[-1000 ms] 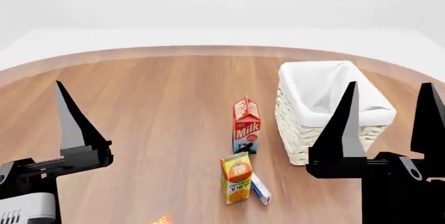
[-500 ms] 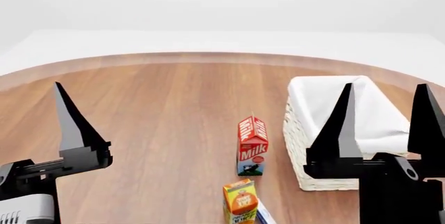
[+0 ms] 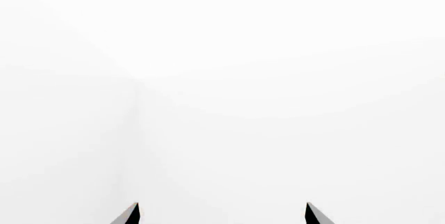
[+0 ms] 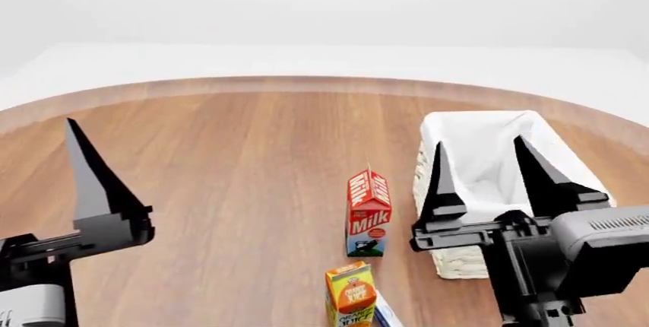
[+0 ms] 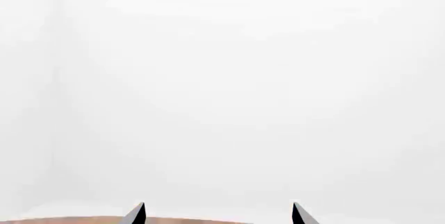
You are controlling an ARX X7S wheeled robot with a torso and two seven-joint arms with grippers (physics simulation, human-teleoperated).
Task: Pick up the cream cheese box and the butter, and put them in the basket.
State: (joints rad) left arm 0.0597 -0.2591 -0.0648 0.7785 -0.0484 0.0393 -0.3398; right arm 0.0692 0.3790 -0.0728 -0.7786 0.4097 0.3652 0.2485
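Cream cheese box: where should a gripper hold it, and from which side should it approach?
Probably from above, fingers on its two ends. Only a sliver of the cream cheese box shows at the head view's bottom edge, low and close against the taller juice carton, which seems to block its left side. The open right gripper looks better placed.

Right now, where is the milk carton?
In the head view, the milk carton stands upright mid-table, just left of the basket, behind the orange juice carton.

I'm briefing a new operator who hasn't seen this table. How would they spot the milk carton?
On the wooden table, find the white wicker basket. The milk carton stands just left of it, upright. It is red and white with "Milk" lettering, unlike the orange juice carton nearer the robot.
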